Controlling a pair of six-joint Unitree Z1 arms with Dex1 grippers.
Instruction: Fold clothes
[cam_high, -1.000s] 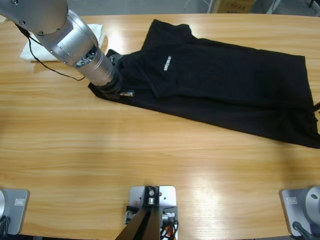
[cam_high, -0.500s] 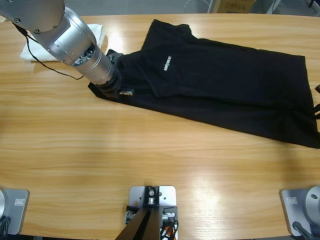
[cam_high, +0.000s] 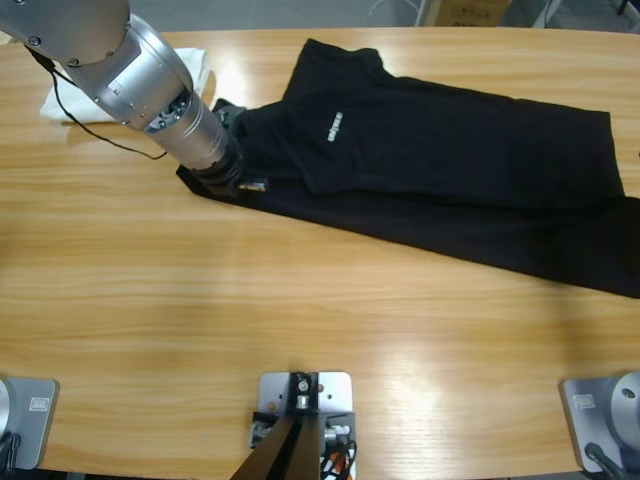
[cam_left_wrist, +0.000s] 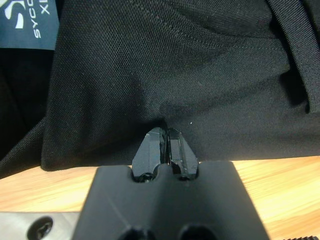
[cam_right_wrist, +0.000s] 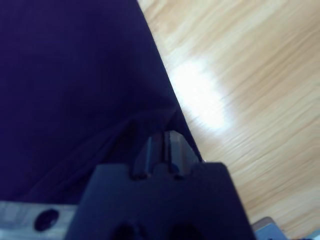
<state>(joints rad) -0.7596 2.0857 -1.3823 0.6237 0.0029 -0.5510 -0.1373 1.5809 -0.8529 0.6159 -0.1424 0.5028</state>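
Across the long wooden desk (cam_high: 300, 300), both tools pinch the black short-sleeved polo shirt (cam_high: 430, 170): left tool (cam_left_wrist: 165, 137) near its collar, right tool (cam_right_wrist: 162, 140) at its edge, likely stretching it flat for folding.

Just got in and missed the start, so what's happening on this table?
Two robot arms are working on a black short-sleeved polo shirt spread across the long wooden table. The left gripper is shut on fabric near the collar. The right gripper pinches the shirt's edge. A white folded garment lies apart behind the left arm.

overhead looks down; wrists close on shirt (cam_high: 430, 170)
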